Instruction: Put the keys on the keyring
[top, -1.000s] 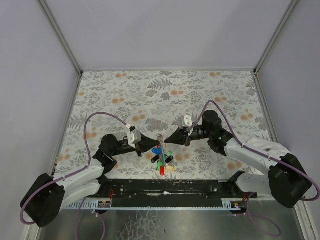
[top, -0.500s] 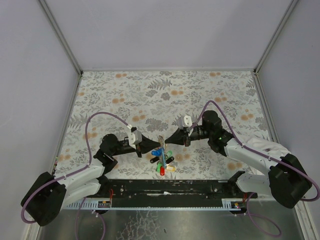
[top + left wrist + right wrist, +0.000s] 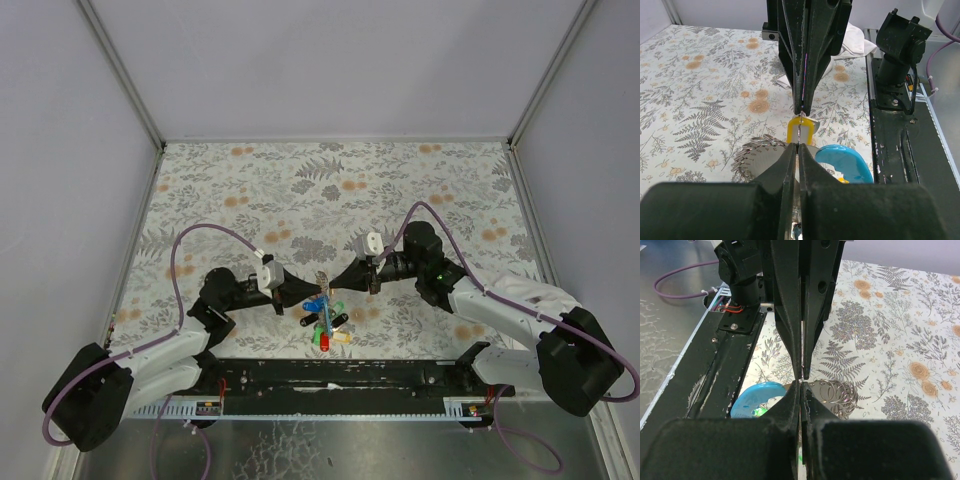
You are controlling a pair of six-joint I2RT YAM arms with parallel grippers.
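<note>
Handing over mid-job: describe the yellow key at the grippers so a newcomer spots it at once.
Above the floral table, find where the left gripper and right gripper meet tip to tip. The yellow key sits between those tips; the other keys hang bunched on the keyring, above the table.

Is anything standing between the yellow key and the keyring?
Nothing visible does. The yellow key is held at the tips of the right hand, and the keyring lies close beside it.
</note>
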